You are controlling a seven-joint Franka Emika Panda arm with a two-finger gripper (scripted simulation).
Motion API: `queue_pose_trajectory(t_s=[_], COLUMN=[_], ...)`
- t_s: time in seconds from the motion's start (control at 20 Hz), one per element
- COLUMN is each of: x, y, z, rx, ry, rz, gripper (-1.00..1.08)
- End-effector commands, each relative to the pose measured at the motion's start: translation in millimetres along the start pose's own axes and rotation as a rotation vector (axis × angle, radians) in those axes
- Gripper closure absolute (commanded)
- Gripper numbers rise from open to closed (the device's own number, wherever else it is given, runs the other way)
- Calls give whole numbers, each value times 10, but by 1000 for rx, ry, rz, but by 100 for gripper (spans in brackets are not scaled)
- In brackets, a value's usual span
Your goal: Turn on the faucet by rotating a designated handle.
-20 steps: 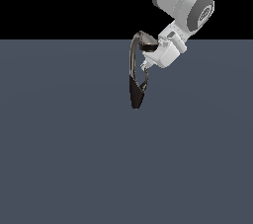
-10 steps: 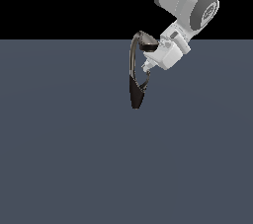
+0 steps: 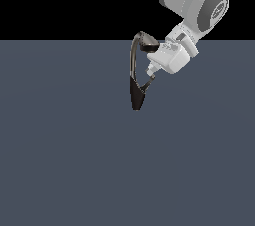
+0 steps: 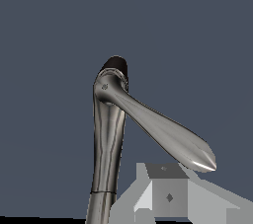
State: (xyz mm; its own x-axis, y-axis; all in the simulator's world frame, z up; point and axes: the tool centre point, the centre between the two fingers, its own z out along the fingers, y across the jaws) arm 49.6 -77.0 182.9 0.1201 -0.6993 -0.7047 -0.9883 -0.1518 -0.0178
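So, no brand or writing readable anywhere. Faucet (image 3: 135, 78) stood on plain grey floor (image 3: 74, 170), upper middle of exterior view, lots of open floor all round. Gripper (image 3: 151, 76) sat just beside handle (image 3: 146, 86) on exterior view's right; couldn't tell fingers apart or together, or touching. Wrist view: handle (image 4: 168, 136) tapered toward pale finger (image 4: 165, 196), tip right above it.

The arm (image 3: 191, 1) is glossy white, rounded, with a grey joint cap.
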Motion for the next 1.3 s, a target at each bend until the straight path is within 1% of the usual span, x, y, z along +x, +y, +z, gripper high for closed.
queue_pose_trajectory(t_s=[0.0,0.35,0.4,0.45,1.25], x=[74,595,595,283,935], y=[35,282,282,119,56], z=[4,25,25,0,25], rx=[-2,-9,-9,-5,-9], ry=[0,-3,-3,-6,-4], rz=[2,18,18,-25,11], gripper=[108,108,108,108,108])
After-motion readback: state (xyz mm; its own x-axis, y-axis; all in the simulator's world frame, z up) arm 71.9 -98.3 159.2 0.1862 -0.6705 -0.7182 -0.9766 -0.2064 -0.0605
